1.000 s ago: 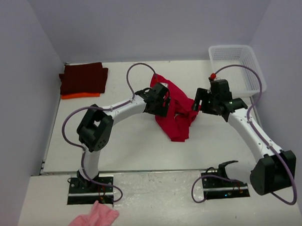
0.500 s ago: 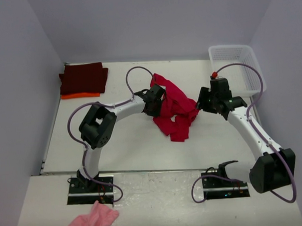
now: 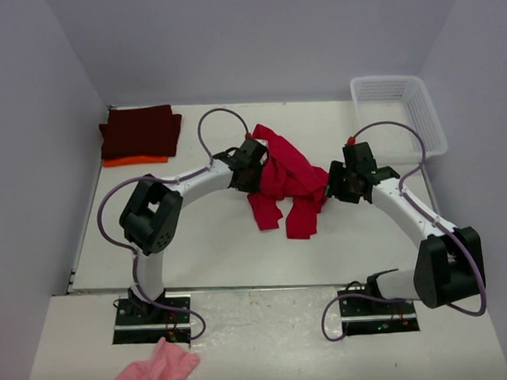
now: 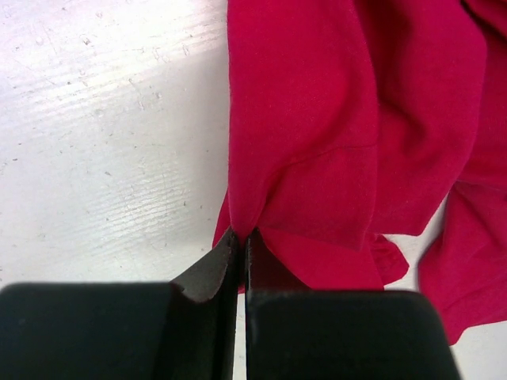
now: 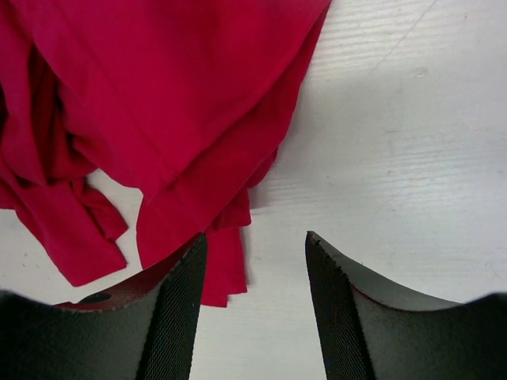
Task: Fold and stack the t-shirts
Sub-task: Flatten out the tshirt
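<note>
The bright red t-shirt lies crumpled in the middle of the table. My left gripper is at its left edge, shut on a pinch of the red fabric, which rises out of the closed fingertips. My right gripper is at the shirt's right edge and open. In its wrist view the red shirt reaches the left finger, while bare table shows between the jaws. A folded dark maroon t-shirt lies on a folded orange one at the far left.
A white mesh basket stands at the far right corner. A small pink fluffy cloth lies near the left arm's base, off the table. Purple walls close in the left, back and right sides.
My left gripper has shut on the red shirt's left edge and drawn it leftwards. My right gripper has narrowed and moved down to the shirt's right edge.
</note>
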Action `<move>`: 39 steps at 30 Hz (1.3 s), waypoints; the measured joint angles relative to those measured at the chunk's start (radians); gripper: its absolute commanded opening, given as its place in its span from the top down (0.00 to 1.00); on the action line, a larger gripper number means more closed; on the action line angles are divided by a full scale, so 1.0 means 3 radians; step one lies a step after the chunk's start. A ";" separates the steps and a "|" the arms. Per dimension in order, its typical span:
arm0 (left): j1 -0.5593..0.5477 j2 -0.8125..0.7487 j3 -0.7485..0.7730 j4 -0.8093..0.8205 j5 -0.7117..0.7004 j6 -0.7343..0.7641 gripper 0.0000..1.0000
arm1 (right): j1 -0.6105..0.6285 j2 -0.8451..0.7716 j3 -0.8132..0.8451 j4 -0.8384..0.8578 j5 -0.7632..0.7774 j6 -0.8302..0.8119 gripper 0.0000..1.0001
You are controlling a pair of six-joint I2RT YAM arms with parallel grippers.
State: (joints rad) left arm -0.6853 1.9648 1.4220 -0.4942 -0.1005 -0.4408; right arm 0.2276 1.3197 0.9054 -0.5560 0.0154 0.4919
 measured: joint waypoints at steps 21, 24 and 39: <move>0.0036 0.0000 -0.0043 0.0029 0.0028 0.0051 1.00 | 0.0209 0.0880 0.0163 0.0459 -0.0196 0.0132 0.51; 0.0046 -0.0001 -0.0092 0.0043 0.0039 0.0051 1.00 | 0.0209 0.0944 0.0240 0.0492 -0.0195 0.0132 0.52; 0.0055 -0.0083 -0.0318 0.0128 0.0150 0.0051 1.00 | 0.0273 0.1364 0.0613 0.0636 -0.0098 0.0126 0.26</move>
State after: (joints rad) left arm -0.6689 1.9400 1.3266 -0.4557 -0.0555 -0.4255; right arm 0.3096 1.7290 1.0893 -0.3653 -0.0139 0.5297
